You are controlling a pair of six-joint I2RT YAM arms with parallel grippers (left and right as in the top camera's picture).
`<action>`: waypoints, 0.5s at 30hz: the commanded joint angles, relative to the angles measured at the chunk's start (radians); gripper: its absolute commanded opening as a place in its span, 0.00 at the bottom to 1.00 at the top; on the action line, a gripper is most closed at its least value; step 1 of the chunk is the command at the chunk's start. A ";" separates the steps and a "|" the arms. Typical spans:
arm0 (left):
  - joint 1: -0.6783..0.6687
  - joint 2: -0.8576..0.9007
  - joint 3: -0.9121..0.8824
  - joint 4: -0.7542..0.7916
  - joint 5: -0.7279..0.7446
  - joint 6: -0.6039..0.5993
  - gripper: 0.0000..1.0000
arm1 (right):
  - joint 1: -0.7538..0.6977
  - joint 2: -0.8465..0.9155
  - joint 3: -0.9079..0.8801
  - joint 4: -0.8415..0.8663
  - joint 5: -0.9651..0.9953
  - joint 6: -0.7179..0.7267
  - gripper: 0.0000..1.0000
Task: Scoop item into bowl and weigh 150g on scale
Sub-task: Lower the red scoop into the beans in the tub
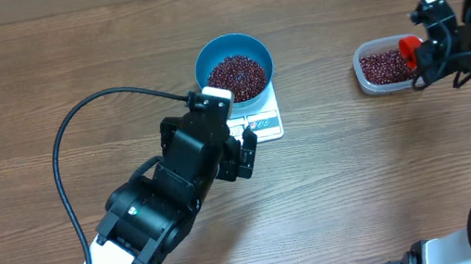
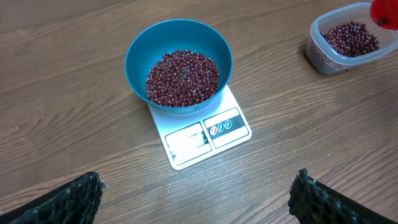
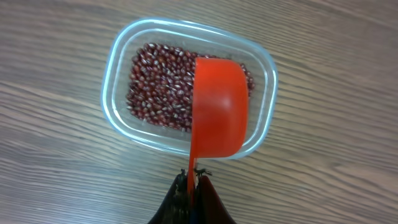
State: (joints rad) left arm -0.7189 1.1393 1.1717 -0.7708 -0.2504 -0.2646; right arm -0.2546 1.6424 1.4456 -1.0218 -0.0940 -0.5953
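On the wooden table, the left arm reaches in from the lower left, and its left gripper hangs with its jaws spread wide and nothing between them, just short of the near edge of the white kitchen scale. The bright blue bowl sits on the far part of the scale, leaving the display and the blue-marked buttons uncovered (the readout is too faint to read). A mound of dark red beans fills the bottom of the bowl. Well apart to the right stands a clear plastic tub with more beans in it. Over it the right gripper is clamped tight on the thin handle of a red scoop, whose cup hides part of the tub's beans; I cannot tell whether it touches them.
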 commanded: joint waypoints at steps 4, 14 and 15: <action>0.007 0.005 0.015 0.004 0.001 -0.020 0.99 | 0.079 -0.032 0.028 0.035 0.236 -0.019 0.04; 0.007 0.005 0.015 0.004 0.001 -0.020 1.00 | 0.047 -0.024 0.027 0.044 0.061 0.414 0.04; 0.007 0.005 0.015 0.003 0.001 -0.020 0.99 | 0.039 -0.020 0.026 0.042 0.017 0.461 0.04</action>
State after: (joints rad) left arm -0.7189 1.1397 1.1717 -0.7708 -0.2504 -0.2642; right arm -0.1913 1.6424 1.4456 -0.9810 0.0299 -0.3607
